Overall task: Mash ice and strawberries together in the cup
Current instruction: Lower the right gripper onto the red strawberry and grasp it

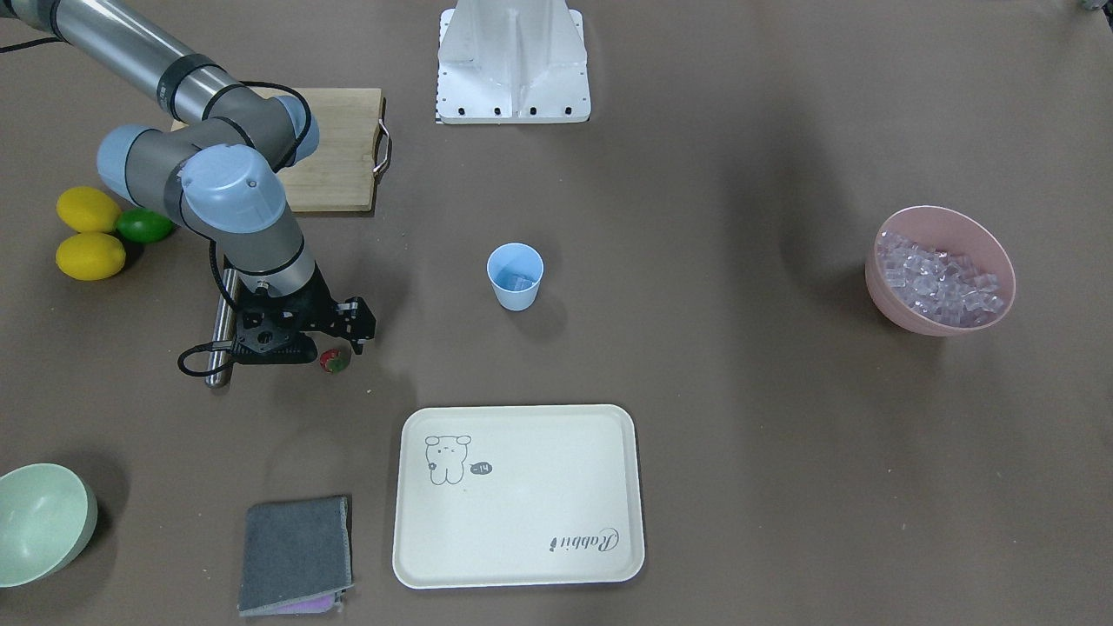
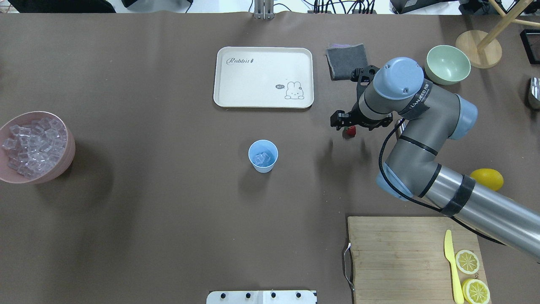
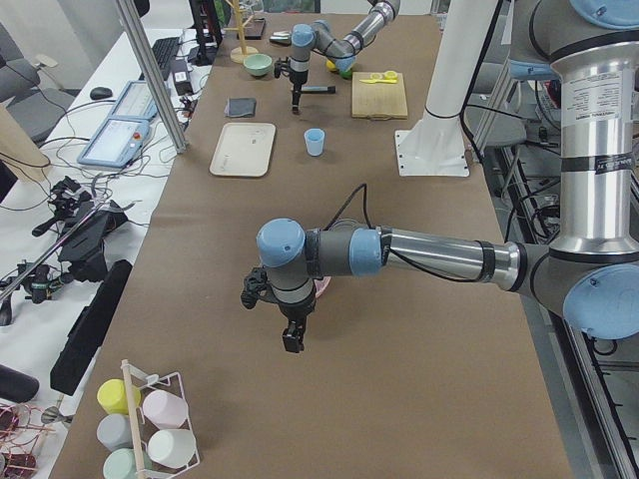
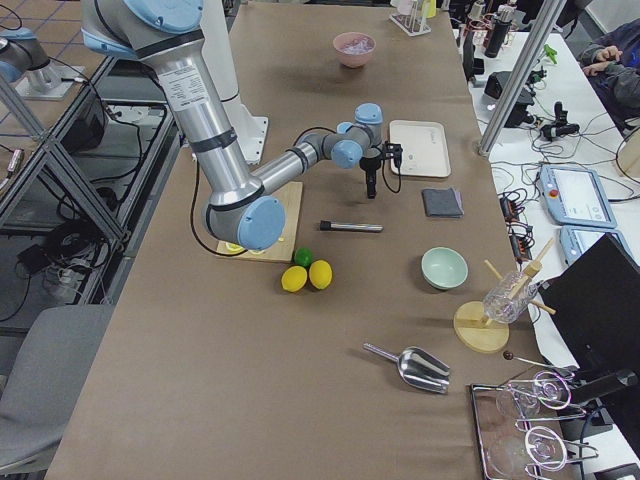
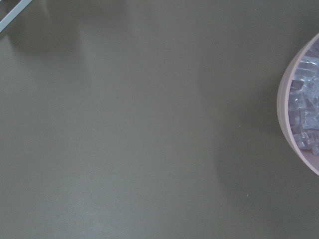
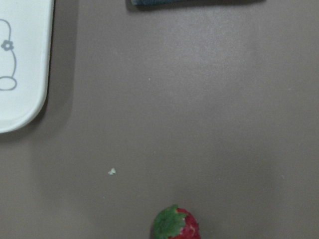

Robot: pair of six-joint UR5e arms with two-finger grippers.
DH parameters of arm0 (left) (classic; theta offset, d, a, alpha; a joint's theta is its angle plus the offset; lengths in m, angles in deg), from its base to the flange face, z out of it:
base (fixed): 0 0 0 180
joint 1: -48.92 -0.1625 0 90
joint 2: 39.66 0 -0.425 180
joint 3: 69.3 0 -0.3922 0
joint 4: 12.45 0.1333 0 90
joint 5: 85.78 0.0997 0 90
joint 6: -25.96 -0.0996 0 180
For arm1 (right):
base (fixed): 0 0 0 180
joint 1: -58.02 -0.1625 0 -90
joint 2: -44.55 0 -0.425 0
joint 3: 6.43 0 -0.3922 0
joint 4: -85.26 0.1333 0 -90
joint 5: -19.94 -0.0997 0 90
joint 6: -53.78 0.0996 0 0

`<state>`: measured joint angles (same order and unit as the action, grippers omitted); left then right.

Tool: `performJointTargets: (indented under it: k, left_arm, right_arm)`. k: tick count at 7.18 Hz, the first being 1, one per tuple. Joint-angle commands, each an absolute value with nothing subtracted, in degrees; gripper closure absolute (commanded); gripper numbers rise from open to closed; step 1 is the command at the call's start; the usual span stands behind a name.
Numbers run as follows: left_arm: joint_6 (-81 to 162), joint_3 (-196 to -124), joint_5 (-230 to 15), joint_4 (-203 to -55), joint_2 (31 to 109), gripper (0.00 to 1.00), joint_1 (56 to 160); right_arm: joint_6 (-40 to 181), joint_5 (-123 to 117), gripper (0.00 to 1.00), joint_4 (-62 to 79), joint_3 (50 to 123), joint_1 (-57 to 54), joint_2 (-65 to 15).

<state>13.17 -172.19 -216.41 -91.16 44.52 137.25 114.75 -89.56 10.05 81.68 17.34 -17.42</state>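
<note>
The light blue cup (image 2: 263, 156) stands upright mid-table with a few clear ice cubes (image 2: 261, 158) in it. More ice (image 1: 939, 278) fills the pink bowl (image 1: 904, 315). A small red strawberry (image 1: 332, 361) with a green cap sits right under my right gripper (image 2: 348, 126), which points straight down, right of the cup in the overhead view. Its fingers are hidden, but they do not grip the strawberry (image 6: 175, 225); it rests on the table. My left gripper (image 3: 291, 339) hangs near the pink bowl (image 5: 286, 109); I cannot tell its state.
A cream tray (image 1: 522, 496) lies beyond the cup, with a grey cloth (image 1: 296, 556) and a pale green bowl (image 1: 39, 522) further along. A metal rod (image 1: 222, 330) lies under the right arm. Two lemons (image 1: 87, 235), a lime (image 1: 143, 226) and a cutting board (image 2: 400, 253) are nearer the robot.
</note>
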Motion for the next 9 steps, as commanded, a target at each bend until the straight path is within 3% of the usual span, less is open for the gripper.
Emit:
performJointTargets:
  k: [1,5,8,9]
  left_arm:
    - [13.2,-171.3,-216.5,-92.4,44.5,0.0,137.3]
    - [13.2,-168.2,-216.5,-96.9,44.2,0.0,137.3]
    - [13.2,-168.2,-216.5,-96.9,44.2,0.0,137.3]
    - [13.2,-168.2,-216.5,-96.9,44.2,0.0,137.3]
  right_arm:
    - [114.7,-89.5,0.13,11.0,80.3,17.9,-17.2]
    - [113.7,-89.4,0.32,11.0,80.2,17.6,-17.4]
    - [113.4,-89.1,0.36,11.0,79.8,17.3,-17.2]
    - [113.4,-89.1,0.46,11.0,79.5,17.3,-17.0]
